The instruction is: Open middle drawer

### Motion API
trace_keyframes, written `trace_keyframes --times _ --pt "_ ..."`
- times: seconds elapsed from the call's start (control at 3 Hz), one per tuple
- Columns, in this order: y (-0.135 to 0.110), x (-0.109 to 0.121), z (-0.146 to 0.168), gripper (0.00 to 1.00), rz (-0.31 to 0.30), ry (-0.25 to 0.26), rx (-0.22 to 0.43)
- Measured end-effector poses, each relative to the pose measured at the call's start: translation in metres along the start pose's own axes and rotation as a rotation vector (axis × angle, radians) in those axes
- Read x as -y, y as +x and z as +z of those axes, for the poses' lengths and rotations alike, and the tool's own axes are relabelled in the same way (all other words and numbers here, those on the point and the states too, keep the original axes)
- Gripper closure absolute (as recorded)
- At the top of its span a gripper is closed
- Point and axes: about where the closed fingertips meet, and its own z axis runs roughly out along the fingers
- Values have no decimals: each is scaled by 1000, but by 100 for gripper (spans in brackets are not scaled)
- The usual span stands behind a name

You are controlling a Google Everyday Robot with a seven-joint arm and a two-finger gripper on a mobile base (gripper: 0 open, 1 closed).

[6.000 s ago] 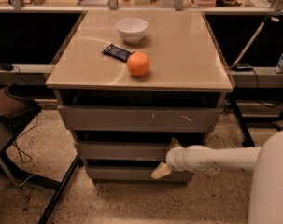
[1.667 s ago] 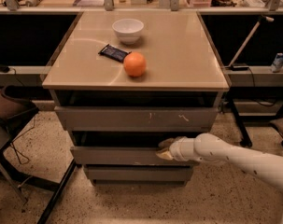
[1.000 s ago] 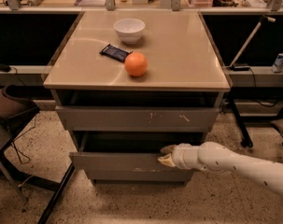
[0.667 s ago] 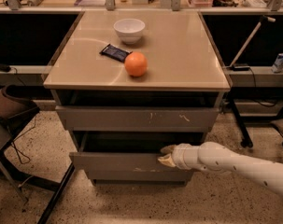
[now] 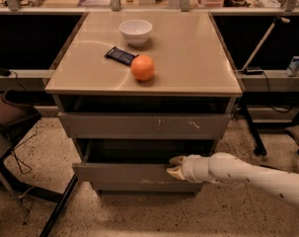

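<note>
The middle drawer [image 5: 122, 173] is a wide grey handleless front under the top drawer [image 5: 139, 126]. It stands pulled out a little, with a dark gap showing above it. My gripper [image 5: 174, 167] reaches in from the right on a white arm [image 5: 247, 176]. Its tan fingertips sit at the top edge of the middle drawer's front, right of centre. The narrower bottom drawer front [image 5: 149, 186] shows just beneath.
On the cabinet top [image 5: 198, 58] sit an orange [image 5: 142, 67], a white bowl [image 5: 135, 31] and a dark packet [image 5: 120, 56]. A dark chair [image 5: 11, 117] stands at the left. A stand's legs [image 5: 252, 137] are at the right. The floor is speckled.
The middle drawer has slid outward toward me, and my gripper has come back with it along its top edge.
</note>
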Motion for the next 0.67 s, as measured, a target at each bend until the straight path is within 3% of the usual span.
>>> trace_keyframes --times 0.67 --pt "-1 -7 -6 100 2 -4 -6"
